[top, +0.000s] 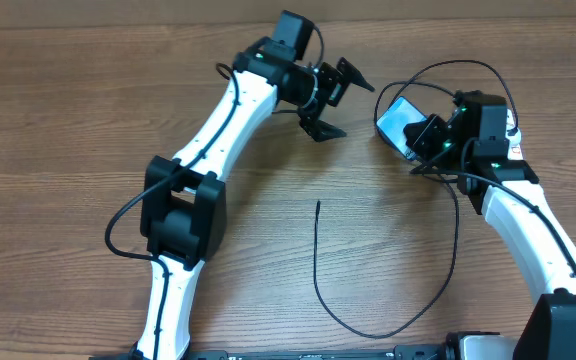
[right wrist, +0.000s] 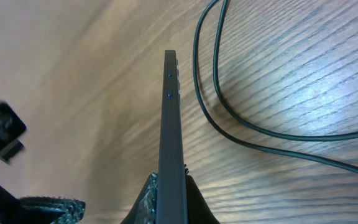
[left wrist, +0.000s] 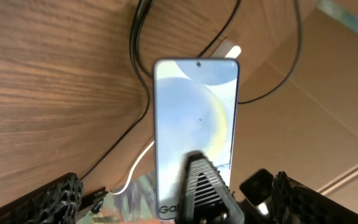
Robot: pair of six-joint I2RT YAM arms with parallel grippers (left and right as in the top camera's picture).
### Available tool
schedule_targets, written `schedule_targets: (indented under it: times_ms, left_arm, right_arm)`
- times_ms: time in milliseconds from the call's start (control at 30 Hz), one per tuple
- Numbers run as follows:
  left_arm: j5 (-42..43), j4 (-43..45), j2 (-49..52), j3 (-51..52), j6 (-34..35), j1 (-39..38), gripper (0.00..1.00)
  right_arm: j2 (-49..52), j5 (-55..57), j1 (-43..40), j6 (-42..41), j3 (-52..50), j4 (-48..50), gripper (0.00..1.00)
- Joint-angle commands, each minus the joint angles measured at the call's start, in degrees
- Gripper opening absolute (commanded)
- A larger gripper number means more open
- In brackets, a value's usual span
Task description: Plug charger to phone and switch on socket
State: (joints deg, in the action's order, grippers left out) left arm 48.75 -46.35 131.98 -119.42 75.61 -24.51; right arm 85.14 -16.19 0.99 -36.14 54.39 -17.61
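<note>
The right gripper [top: 430, 135] clamps the phone [top: 398, 118], upper right. The left gripper [top: 342, 100], jaws released, should take the phone from the right gripper.

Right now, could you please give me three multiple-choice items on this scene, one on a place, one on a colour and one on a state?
1. Where does the free end of the charger lie?
A) plugged into the phone
B) on the bare table, held by nothing
C) between the fingers of the left gripper

2. What colour is the charger's cable?
A) black
B) white
C) red

3. What is the right gripper doing?
A) standing open
B) shut on the charger
C) shut on the phone

Answers:
1 B: the overhead view shows the end lying loose on the table, apart from the phone and from the open left gripper.
2 A: it shows as a thin black line on the table.
3 C: its wrist view shows the phone edge-on, pinched between its fingers.
</note>
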Motion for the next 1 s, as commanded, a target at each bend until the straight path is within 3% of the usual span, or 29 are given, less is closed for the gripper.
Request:
schedule_targets:
  times_ms: [0,300,700,967]
  left_arm:
    - [3.65,-0.11,-2.89,-1.62,-4.35,1.60,1.00]
    - [3.39,2.08,-2.89,-1.62,-4.96,3.96,1.00]
    - [4.13,6.36,-2.89,-1.62,-1.01,3.82,1.00]
    - [5.05,9.92,-2.89,-1.62,1.68,3.48,1.00]
  right_arm:
    - [-0.13,-5.49,-0.66,-9.90,1.29,2.58,0.04]
    - [-0.13,-9.22,-0.63,-36.02,1.29,5.01,0.04]
    - [-0.13,-12.00,2.99,-50.05,1.29,18.12,0.04]
    - [-0.13,-11.32,5.92,-61.96,1.29,18.47,0.04]
